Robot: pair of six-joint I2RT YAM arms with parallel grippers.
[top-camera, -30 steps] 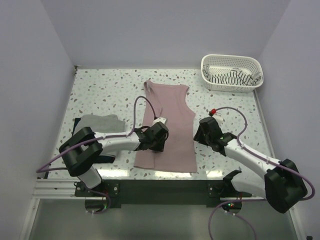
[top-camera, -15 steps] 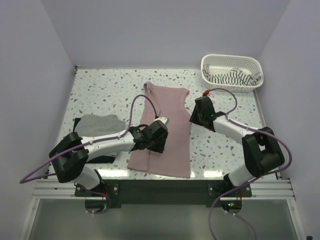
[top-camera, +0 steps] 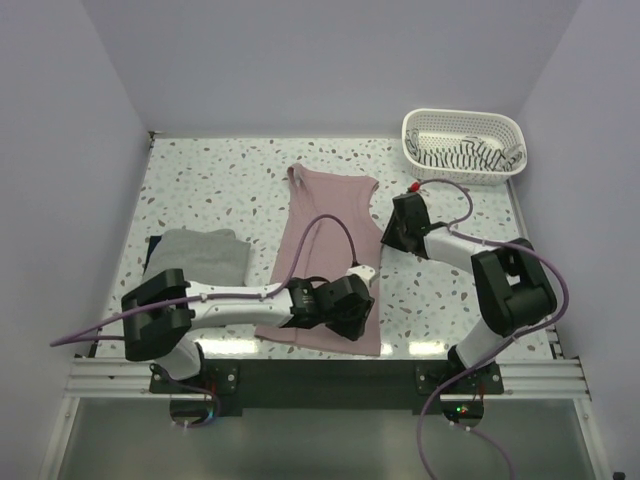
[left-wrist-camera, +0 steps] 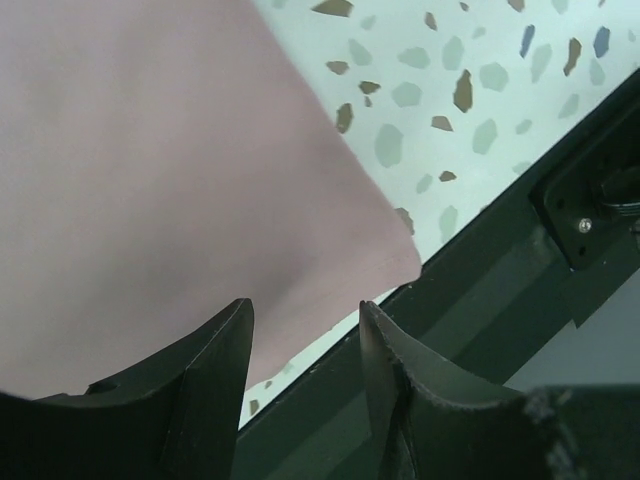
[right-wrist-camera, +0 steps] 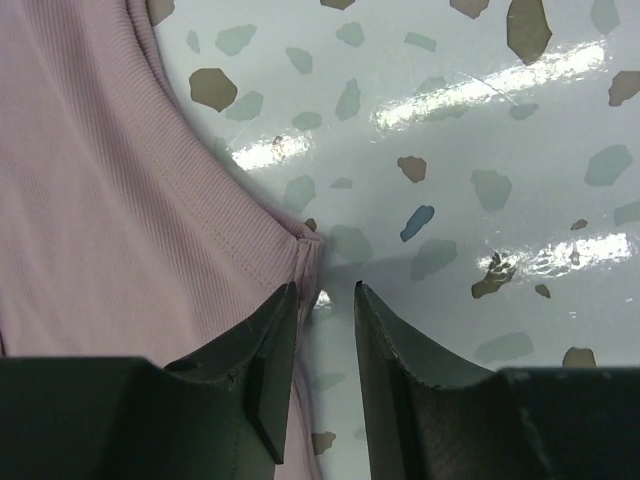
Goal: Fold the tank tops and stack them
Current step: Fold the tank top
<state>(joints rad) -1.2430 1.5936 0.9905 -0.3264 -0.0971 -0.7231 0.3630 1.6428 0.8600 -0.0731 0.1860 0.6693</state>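
Note:
A dusty pink tank top (top-camera: 325, 230) lies flat in the middle of the table, hem toward me. My left gripper (top-camera: 352, 308) is open over its near right hem corner (left-wrist-camera: 395, 255), fingers (left-wrist-camera: 225, 350) astride the hem at the table's front edge (left-wrist-camera: 500, 290). My right gripper (top-camera: 393, 232) is open with a narrow gap, right at the pink top's right side seam below the armhole (right-wrist-camera: 312, 240). A folded light grey top (top-camera: 205, 255) lies at the left, with a dark cloth edge (top-camera: 153, 246) showing beside it. The striped top (top-camera: 465, 155) lies in the basket.
The white lattice basket (top-camera: 425, 125) stands at the far right corner. Walls close the table on the left, back and right. The black frame rail (top-camera: 320, 370) runs along the front edge. The speckled tabletop (top-camera: 200, 180) shows at the far left.
My left gripper has moved from the pink top's left middle to its near right corner. The right gripper went from the near right up to the armhole. The hem shifted slightly left.

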